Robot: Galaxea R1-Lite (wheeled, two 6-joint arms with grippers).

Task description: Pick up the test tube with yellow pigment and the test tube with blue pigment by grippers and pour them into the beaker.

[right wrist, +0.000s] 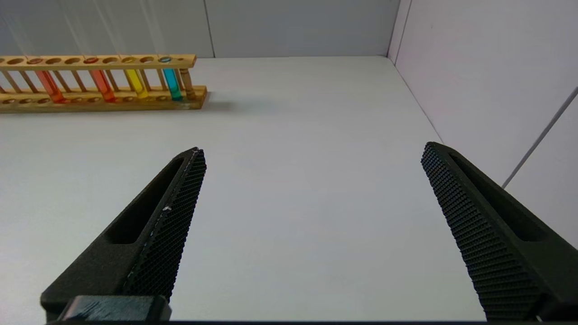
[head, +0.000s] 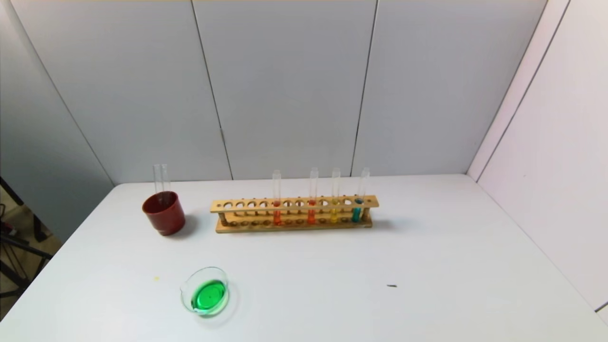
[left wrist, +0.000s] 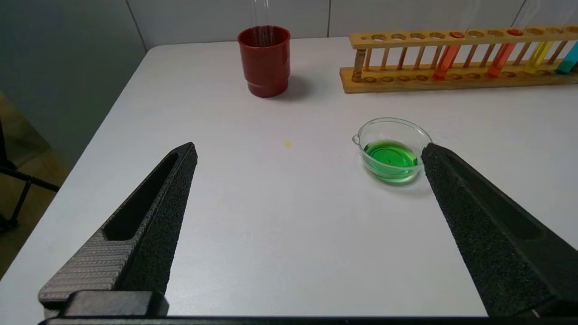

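The beaker [head: 205, 297] stood on the near left part of the white bench [head: 427, 266], upright, with a shallow pool of green liquid in it. A small yellow spot [head: 156, 278] lay on the bench to its left, and a small dark speck [head: 391, 286] lay well apart to its right.

Two clear test tubes [head: 161, 179] stood together in the dark red cup [head: 164, 213], far left of the beaker; no liquid could be made out in them, so which had held yellow and which blue could not be told.

Just right of the cup stood a wooden rack [head: 294, 213], carrying four tubes: two orange-liquid tubes [head: 277, 213], then a yellow-liquid tube [head: 334, 211], and a teal-liquid tube [head: 357, 209] at the right end. Nothing stood between the beaker and the cup or rack.

The left gripper [left wrist: 309, 151] hung over the near left bench with its fingers [left wrist: 158, 216] spread wide and empty, the beaker just beyond the tip of one finger. The right gripper [right wrist: 314, 151] hung over the near right bench, fingers likewise wide apart and holding nothing, the rack's right end well beyond it.
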